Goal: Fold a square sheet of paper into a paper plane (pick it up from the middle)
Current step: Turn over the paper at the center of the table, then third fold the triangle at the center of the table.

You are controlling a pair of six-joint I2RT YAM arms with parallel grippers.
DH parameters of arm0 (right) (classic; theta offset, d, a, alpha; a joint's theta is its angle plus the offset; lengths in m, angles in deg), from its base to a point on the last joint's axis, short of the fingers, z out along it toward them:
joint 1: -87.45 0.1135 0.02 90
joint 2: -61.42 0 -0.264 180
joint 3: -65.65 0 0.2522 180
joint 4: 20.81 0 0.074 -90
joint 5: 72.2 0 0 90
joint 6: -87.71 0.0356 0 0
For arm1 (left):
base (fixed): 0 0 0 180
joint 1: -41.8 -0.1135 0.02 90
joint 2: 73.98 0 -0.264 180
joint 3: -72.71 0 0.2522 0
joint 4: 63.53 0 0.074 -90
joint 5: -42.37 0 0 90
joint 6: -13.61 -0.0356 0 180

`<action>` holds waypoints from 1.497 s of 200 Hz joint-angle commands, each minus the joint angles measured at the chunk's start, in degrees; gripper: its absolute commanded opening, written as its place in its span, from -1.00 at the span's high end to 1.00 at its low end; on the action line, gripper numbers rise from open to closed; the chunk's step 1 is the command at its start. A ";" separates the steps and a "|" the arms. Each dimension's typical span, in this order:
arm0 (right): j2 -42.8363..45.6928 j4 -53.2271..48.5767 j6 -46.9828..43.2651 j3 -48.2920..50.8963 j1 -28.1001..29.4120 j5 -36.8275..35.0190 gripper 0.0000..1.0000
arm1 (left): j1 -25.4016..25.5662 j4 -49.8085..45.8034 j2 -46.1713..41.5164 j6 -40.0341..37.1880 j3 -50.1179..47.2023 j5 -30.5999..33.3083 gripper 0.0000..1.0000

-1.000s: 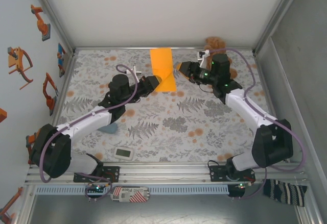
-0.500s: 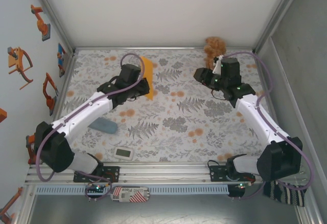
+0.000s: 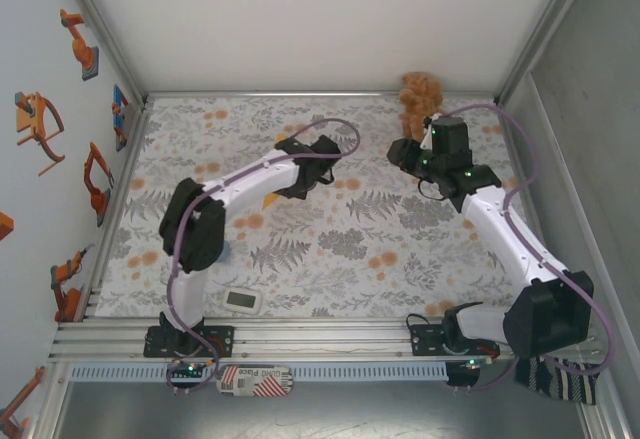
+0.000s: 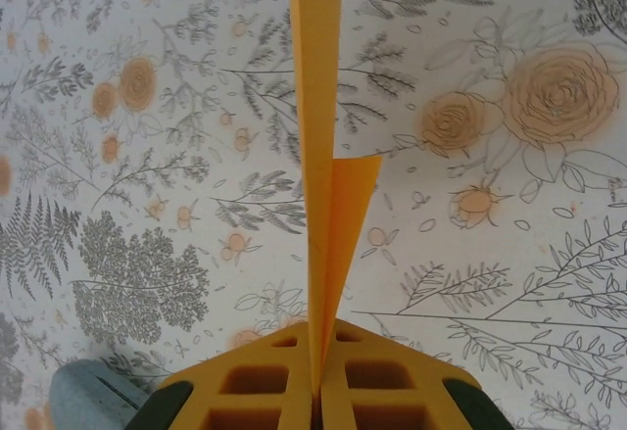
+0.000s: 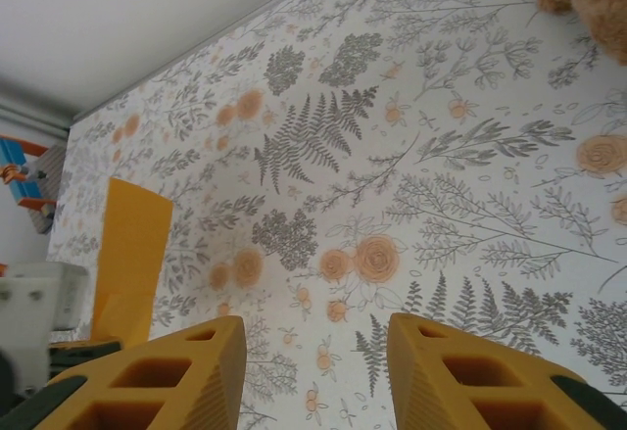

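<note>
The orange paper [image 4: 315, 107], pinched edge-on by the left tool [image 4: 318, 371] up the middle of the frame, should be lowered flat onto the bench [image 4: 509, 254] before the spread right tool [image 5: 313, 352] is brought in.

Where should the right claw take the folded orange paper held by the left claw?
Probably the free end of the orange paper, away from the left claw clamping its near end. It is thin and folded flat, so the open right claw should come broadside and close across both faces, flap included.

Robot lab cell, aluminium frame [image 3: 330, 335], floral tablecloth [image 3: 330, 249]
</note>
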 commanded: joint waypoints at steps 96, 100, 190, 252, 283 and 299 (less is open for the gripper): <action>1.33 -1.58 1.80 2.32 -0.96 -3.10 0.19 | -2.09 20.35 -0.54 3.75 -4.54 -41.84 0.08; 0.89 -1.36 1.72 2.39 -0.96 -2.51 0.20 | -2.55 21.57 -1.67 4.26 -5.69 -42.98 0.04; -19.16 5.30 4.09 -1.52 12.80 6.43 0.28 | -14.20 34.20 -26.05 10.67 -30.82 -44.01 -0.66; -36.13 10.65 7.59 -10.20 21.86 11.78 0.54 | -19.70 34.66 -35.39 12.22 -40.48 -40.64 -0.98; -40.56 9.92 7.08 -12.39 22.33 12.32 0.57 | -20.37 35.31 -35.83 12.49 -41.79 -41.29 -0.93; -42.18 8.45 6.08 -13.08 22.33 12.03 0.56 | -20.49 35.55 -35.32 12.48 -41.71 -41.63 -0.93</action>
